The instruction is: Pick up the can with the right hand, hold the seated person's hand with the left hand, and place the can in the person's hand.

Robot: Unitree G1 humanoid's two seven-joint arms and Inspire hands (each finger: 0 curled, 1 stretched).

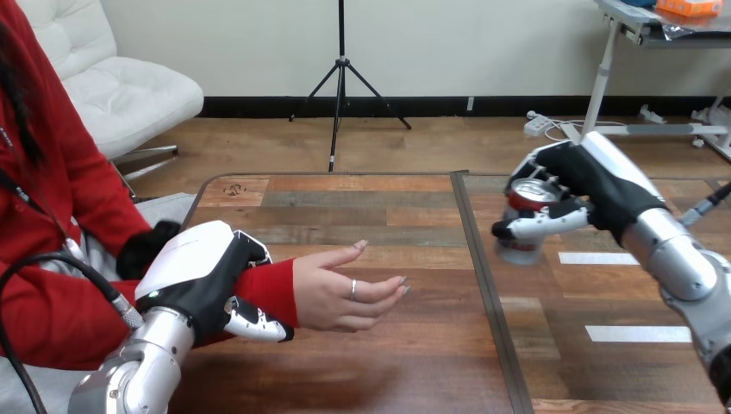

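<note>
Wooden table (388, 216) planks ran under both arms. At its left side, the left hand (203, 272) was curled round the person's wrist (269, 289) in a red sleeve, and the person's hand (340, 291) lay open, thumb uppermost. The right hand (595, 185) was clamped on the can (520, 248) over the table's right half.

The desk (388, 207) is smooth planked wood. The can (527, 197) is shiny metal. The left hand (194, 266) and right hand (603, 183) wear glossy white shells; the sleeve (269, 289) is cloth.
</note>
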